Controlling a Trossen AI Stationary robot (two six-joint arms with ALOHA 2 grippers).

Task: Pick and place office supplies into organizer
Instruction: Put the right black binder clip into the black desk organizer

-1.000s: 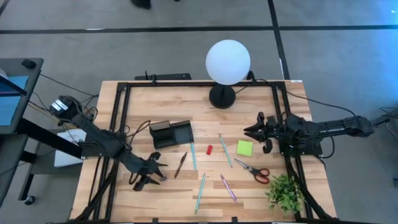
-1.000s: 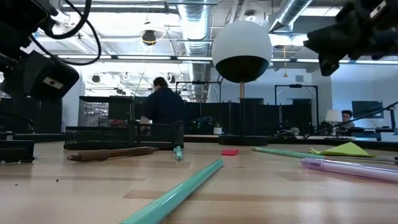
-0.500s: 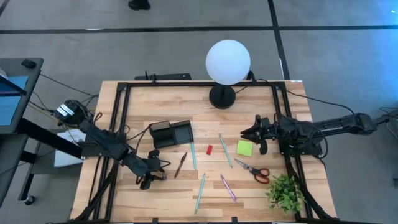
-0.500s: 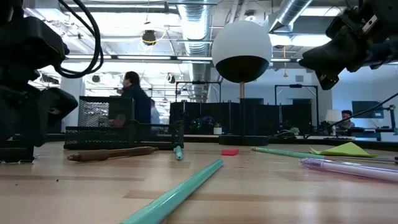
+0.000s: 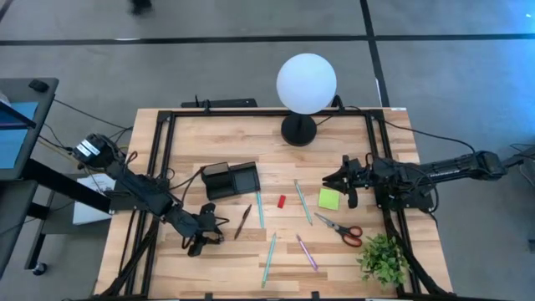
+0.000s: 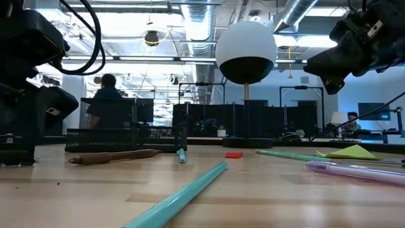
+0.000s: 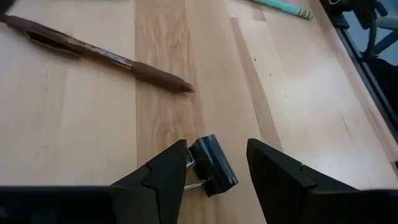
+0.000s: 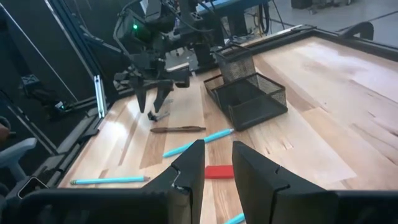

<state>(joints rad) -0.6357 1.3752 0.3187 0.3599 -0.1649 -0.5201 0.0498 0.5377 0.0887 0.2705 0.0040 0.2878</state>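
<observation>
Pale wood table [image 5: 201, 142], matt; organizer [image 8: 247, 93] black wire mesh.

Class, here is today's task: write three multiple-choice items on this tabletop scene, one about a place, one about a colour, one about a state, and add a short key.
1. Where does the black clip lie?
A. between the left gripper's open fingers
B. inside the organizer
C. under the lamp

2. What colour is the sticky pad?
A. blue
B. lime green
C. white

3. What does the right gripper hold?
A. the scissors
B. a pen
C. nothing

Key: 1 A, the left wrist view shows it on the wood between both fingers. 2 B, seen from above. 3 C, its open fingers hang empty above the table.
</observation>
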